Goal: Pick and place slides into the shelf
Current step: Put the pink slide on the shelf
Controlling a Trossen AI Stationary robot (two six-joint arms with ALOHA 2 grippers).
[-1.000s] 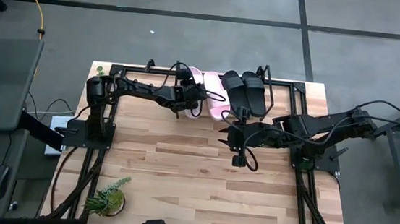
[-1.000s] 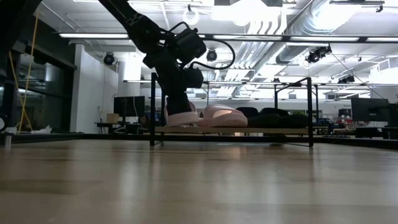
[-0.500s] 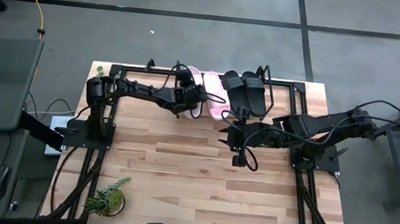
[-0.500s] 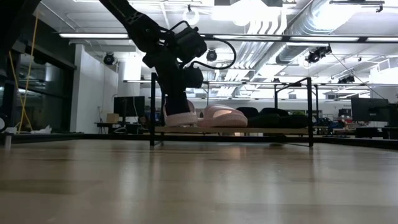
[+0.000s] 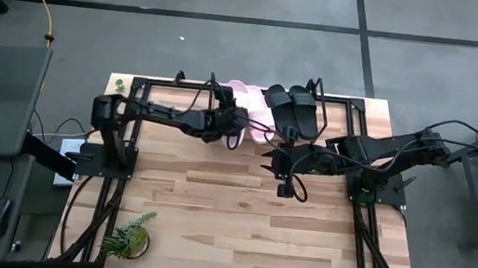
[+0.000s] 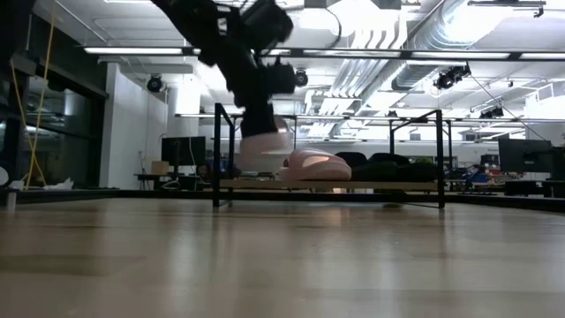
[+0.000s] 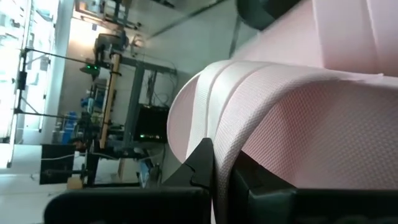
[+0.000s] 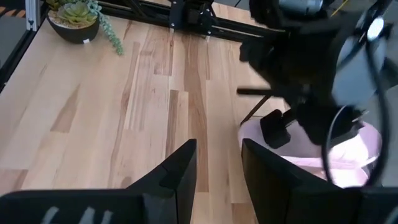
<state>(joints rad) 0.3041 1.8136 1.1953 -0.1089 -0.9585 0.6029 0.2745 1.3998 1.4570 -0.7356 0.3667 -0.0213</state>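
Note:
My left gripper (image 5: 233, 119) is shut on a pale pink slide (image 6: 262, 140) and holds it above the shelf's wooden board (image 6: 371, 185). The second pink slide (image 6: 313, 165) rests sole-down on that board, and the two black slides (image 5: 293, 108) lie beside it toward the right. One of the shelf's black end hoops (image 5: 316, 86) stands at the table's far edge. My right gripper (image 8: 217, 168) is open and hovers over bare table in front of the shelf, touching nothing. My left gripper pinches the pink slide's wide strap at its edge (image 7: 273, 124) between its two fingers (image 7: 202, 165). It reaches in mostly from the side. The slide hangs under the gripper, clear of the shelf board (image 6: 265, 185), with its sole roughly level.
A small potted plant (image 5: 128, 237) stands at the table's near left corner. Black frame rails (image 5: 125, 141) run along both table sides. Bare wooden tabletop (image 5: 231, 220) stretches from the shelf to the near edge.
My left gripper has risen with the pink slide, still shut on its strap. The slide sat on the shelf board at the left end and now hangs clear above it. The other three slides and my right arm have kept still.

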